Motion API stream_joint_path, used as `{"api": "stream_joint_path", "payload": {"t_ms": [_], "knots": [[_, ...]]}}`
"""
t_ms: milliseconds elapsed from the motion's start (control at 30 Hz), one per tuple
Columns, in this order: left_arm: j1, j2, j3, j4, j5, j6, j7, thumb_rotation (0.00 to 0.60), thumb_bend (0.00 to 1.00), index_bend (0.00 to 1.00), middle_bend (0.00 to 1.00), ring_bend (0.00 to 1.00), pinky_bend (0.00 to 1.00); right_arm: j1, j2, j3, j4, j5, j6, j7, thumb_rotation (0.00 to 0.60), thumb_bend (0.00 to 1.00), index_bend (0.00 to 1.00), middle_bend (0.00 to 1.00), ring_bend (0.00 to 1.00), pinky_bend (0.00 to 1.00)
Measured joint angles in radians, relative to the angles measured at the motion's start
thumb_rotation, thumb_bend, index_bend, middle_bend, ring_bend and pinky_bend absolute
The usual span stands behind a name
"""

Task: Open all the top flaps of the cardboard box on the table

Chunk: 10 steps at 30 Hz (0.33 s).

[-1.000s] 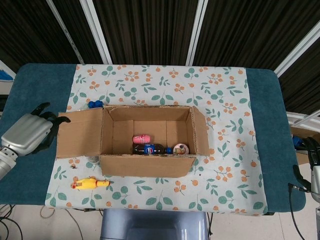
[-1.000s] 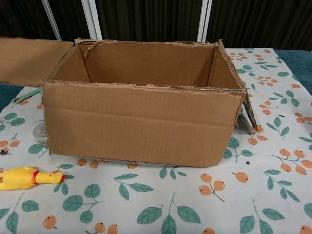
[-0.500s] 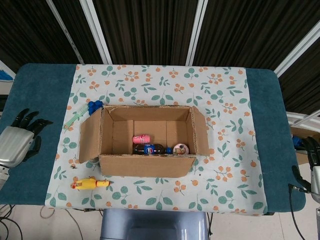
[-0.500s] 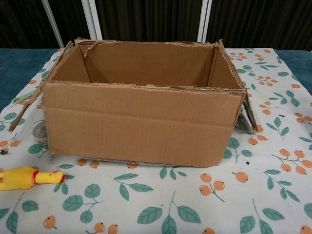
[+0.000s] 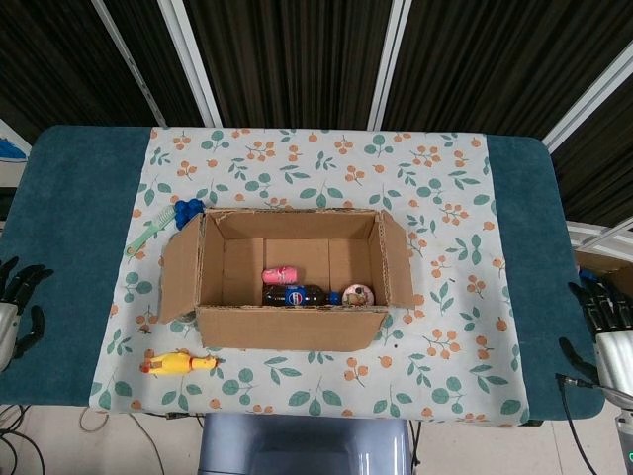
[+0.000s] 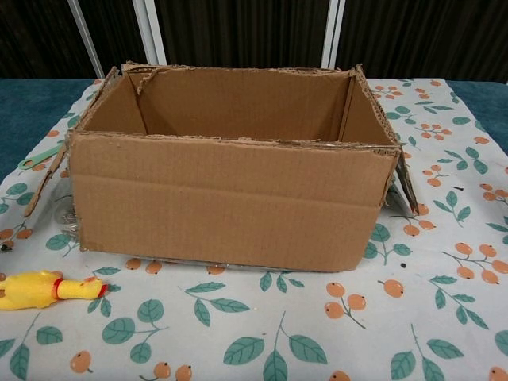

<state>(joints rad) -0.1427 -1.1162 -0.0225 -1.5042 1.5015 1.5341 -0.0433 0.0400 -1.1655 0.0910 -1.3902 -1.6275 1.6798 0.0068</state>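
Note:
The cardboard box [image 5: 289,327] stands mid-table with its top open; in the chest view the box [image 6: 230,198] fills the middle. Its left flap [image 5: 178,277] hangs down outside the left wall, and the right flap [image 5: 398,259] slants outward. Inside lie a pink cup [image 5: 279,274], a dark bottle [image 5: 295,295] and a round item [image 5: 357,294]. My left hand [image 5: 15,312] sits at the far left edge of the head view, fingers spread, holding nothing. At the far right edge is my right hand [image 5: 605,332], fingers apart and empty. Neither hand shows in the chest view.
A yellow rubber chicken [image 5: 176,363] lies in front of the box's left corner, also in the chest view as the chicken [image 6: 48,289]. A green toothbrush [image 5: 150,236] and a blue item [image 5: 188,208] lie left of the box. The floral cloth [image 5: 445,218] covers the table's middle.
My left hand let go of the left flap and drew back to the table's left edge. The flap dropped from level to hanging beside the box. The right hand moved slightly.

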Motion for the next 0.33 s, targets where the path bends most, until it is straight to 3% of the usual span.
{"api": "stream_joint_path", "payload": {"t_ms": [333], "knots": [[0.029, 0.029, -0.01, -0.035, -0.033, 0.007, -0.022, 0.6, 0.66, 0.12, 0.1, 0.0, 0.0, 0.012, 0.017, -0.035, -0.034, -0.037, -0.039, -0.048, 0.6, 0.3, 0.13, 0.12, 0.08, 0.19]]}}
